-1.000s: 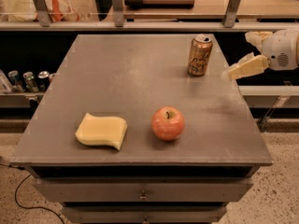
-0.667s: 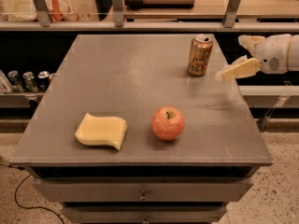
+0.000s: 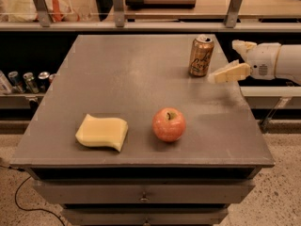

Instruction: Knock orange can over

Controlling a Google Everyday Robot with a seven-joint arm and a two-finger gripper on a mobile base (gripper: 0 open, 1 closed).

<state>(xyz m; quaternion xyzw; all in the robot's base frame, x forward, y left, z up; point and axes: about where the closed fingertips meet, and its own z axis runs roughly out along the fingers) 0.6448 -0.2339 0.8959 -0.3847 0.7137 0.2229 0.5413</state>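
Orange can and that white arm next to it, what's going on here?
A robot is set to tip over the orange can. Its gripper hangs at the table's right edge, fingers spread, close beside the can, which stands upright. An apple and a yellow sponge lie near the front, apart from it.

Red apple (image 3: 169, 124) right of yellow sponge (image 3: 102, 132), grey table (image 3: 122, 69); cans (image 3: 28, 81) far left.
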